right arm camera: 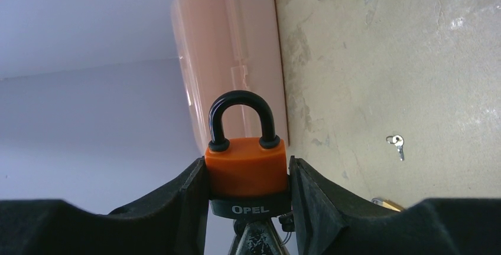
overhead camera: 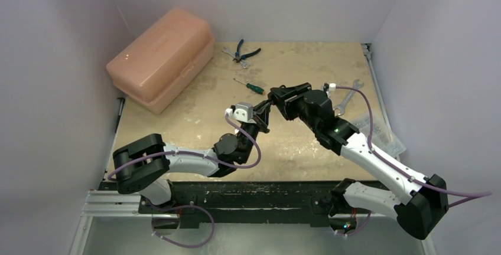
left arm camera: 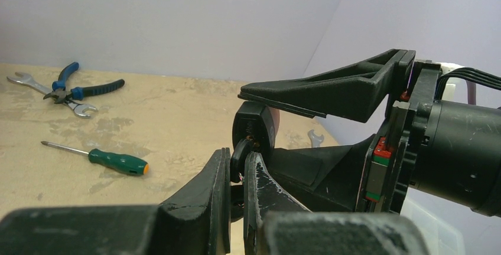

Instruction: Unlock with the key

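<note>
Your right gripper is clamped on the smooth orange padlock, with the black arched shackle pointing away from it. Just beneath the lock base, the left gripper pinches the black-headed key, apparently seated in the keyway. Next, rotate the key and hold the body steady.

I look down on a scuffed beige tabletop, boxed in by plain pale panels: a back wall at 12 o'clock, a second wall at 9 and a third wall at 3. The light is soft and even. An aluminium rail lies at 6.
</note>
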